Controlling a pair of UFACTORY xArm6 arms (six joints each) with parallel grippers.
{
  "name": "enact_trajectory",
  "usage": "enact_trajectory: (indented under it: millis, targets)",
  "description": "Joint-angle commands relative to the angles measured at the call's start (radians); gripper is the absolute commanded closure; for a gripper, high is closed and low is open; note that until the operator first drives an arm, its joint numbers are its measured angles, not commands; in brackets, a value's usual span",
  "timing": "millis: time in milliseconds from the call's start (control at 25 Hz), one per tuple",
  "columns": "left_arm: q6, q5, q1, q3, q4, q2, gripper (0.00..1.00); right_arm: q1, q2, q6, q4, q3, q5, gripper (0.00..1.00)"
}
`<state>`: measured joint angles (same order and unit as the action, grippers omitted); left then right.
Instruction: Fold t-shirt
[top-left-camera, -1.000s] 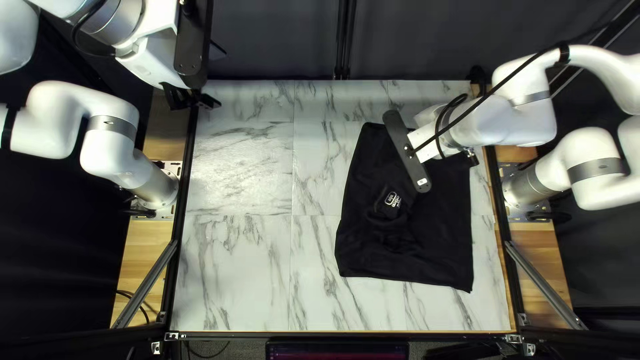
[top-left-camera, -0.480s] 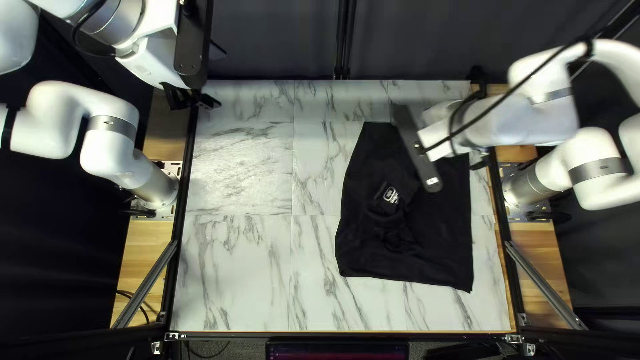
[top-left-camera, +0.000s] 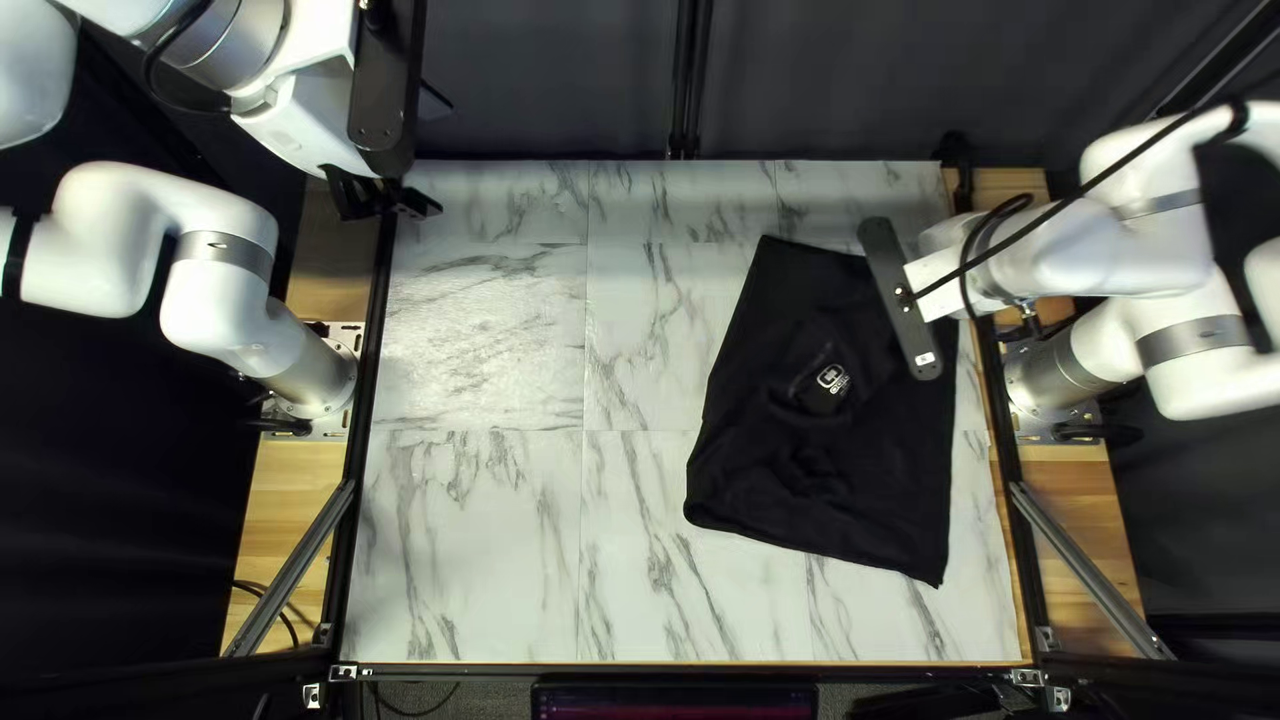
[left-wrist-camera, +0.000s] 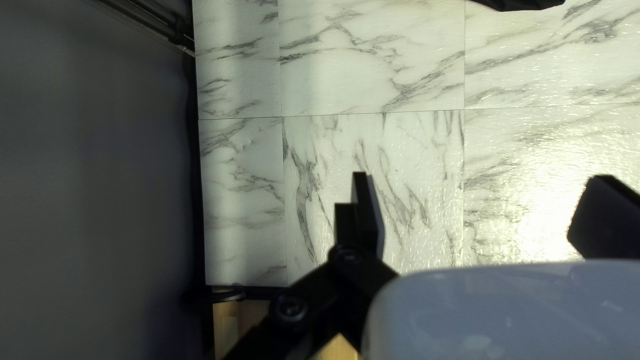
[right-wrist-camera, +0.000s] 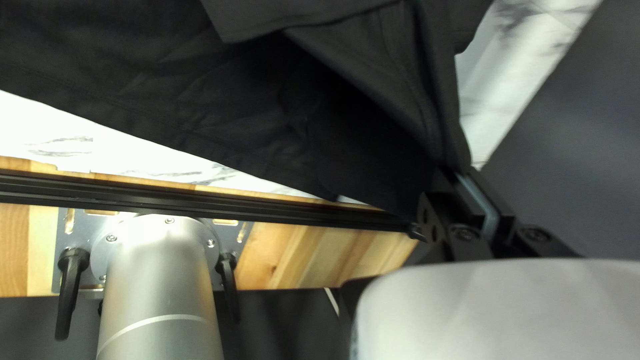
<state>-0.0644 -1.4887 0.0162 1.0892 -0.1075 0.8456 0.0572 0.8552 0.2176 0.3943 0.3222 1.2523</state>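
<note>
The black t-shirt [top-left-camera: 854, 454] lies on the right part of the table in the top left view, bunched around its pale print, its upper side slanting toward the right edge. My right gripper [top-left-camera: 903, 300] is over its upper right part, fingertips hidden there. In the right wrist view a raised, draped part of the t-shirt [right-wrist-camera: 373, 113] runs to my right gripper [right-wrist-camera: 470, 175], whose fingers are close together on it. My left gripper [top-left-camera: 387, 203] hangs at the table's far left corner; in the left wrist view my left gripper [left-wrist-camera: 480, 207] has wide-apart fingers, nothing between them.
Marble-look tabletop [top-left-camera: 480, 334] extends left of the cloth. A dark rail [right-wrist-camera: 267, 208] and my right arm's silver base [right-wrist-camera: 160, 287] are near the right gripper. A dark curtain [top-left-camera: 547, 80] hangs behind the far edge.
My right gripper has moved right in the top left view, pulling the t-shirt's upper part and print the same way; its lower left corner has shifted slightly too. The left arm stays still.
</note>
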Motion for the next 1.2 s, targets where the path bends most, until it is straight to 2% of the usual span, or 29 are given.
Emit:
enact_trajectory:
  millis: [40, 280, 320, 360, 400, 600, 680, 800, 920, 1040, 1200]
  targets:
    - [0.0, 0.0, 0.0, 0.0, 0.0, 0.0, 0.0, -0.033, 0.009, 0.013, -0.016, -0.068, -0.024, 1.0]
    - [0.0, 0.0, 0.0, 0.0, 0.0, 0.0, 0.0, -0.076, -0.001, 0.02, -0.016, -0.085, 0.0, 1.0]
    - [0.0, 0.0, 0.0, 0.0, 0.0, 0.0, 0.0, -0.084, -0.005, 0.024, -0.016, -0.087, -0.003, 0.75]
    - [0.0, 0.0, 0.0, 0.0, 0.0, 0.0, 0.0, -0.095, -0.015, 0.029, -0.017, -0.085, -0.008, 0.08]
    - [0.0, 0.0, 0.0, 0.0, 0.0, 0.0, 0.0, -0.101, -0.027, 0.031, -0.019, -0.08, -0.012, 0.0]
    - [0.0, 0.0, 0.0, 0.0, 0.0, 0.0, 0.0, -0.061, -0.07, -0.003, -0.025, -0.006, 0.024, 0.0]
    - [0.0, 0.0, 0.0, 0.0, 0.0, 0.0, 0.0, -0.021, -0.074, -0.032, -0.022, 0.038, 0.061, 0.0]
    - [0.0, 0.0, 0.0, 0.0, 0.0, 0.0, 0.0, 0.037, -0.091, -0.062, -0.029, 0.071, 0.052, 0.0]
    - [0.0, 0.0, 0.0, 0.0, 0.0, 0.0, 0.0, 0.084, -0.113, -0.066, -0.045, 0.07, -0.035, 0.0]
    - [0.0, 0.0, 0.0, 0.0, 0.0, 0.0, 0.0, 0.154, -0.206, -0.092, -0.064, 0.091, -0.178, 0.0]
    - [0.0, 0.0, 0.0, 0.0, 0.0, 0.0, 0.0, 0.247, -0.302, -0.175, -0.069, 0.151, -0.252, 0.0]
